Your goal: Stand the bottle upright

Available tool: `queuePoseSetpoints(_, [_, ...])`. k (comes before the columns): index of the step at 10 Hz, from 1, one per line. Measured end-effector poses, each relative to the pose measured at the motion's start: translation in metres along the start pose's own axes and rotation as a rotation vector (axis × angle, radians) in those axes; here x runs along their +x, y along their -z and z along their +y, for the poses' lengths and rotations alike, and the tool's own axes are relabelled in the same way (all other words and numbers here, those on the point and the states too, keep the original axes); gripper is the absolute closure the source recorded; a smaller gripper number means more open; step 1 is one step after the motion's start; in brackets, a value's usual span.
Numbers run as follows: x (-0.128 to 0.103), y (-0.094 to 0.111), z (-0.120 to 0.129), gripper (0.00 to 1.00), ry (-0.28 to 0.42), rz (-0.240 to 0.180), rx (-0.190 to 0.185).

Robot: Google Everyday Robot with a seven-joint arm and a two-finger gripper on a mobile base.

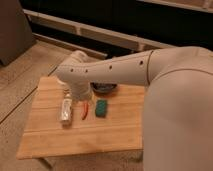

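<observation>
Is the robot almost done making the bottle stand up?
Not yet. Nothing looks done so far: the small slim clear-whitish plastic bottle lies flat on the wooden table, beside the thin red chili-shaped item. In hand: the tool hangs over the table, close to the bottle's far end, and does not seem to hold it. Left to do: grab the bottle, tip it upright and let go.
</observation>
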Motion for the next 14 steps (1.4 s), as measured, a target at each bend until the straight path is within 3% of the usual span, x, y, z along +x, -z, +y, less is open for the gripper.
queuePoseSetpoints(1, [-0.011, 0.004, 0.002, 0.35, 0.017, -0.040, 0.012])
queuePoseSetpoints(2, [-0.036, 0.008, 0.005, 0.35, 0.030, -0.106, -0.010])
queuePoseSetpoints(3, [-0.050, 0.010, 0.007, 0.35, 0.031, -0.137, -0.034])
queuePoseSetpoints(5, [-0.059, 0.011, 0.009, 0.35, 0.033, -0.158, -0.051])
queuePoseSetpoints(8, [-0.061, 0.009, 0.012, 0.35, 0.024, -0.154, -0.071])
queuePoseSetpoints(11, [-0.103, -0.016, 0.041, 0.35, 0.011, -0.137, -0.233])
queuePoseSetpoints(12, [-0.129, -0.036, 0.061, 0.35, 0.033, -0.126, -0.314])
queuePoseSetpoints(14, [-0.153, -0.068, 0.083, 0.35, 0.100, -0.089, -0.385])
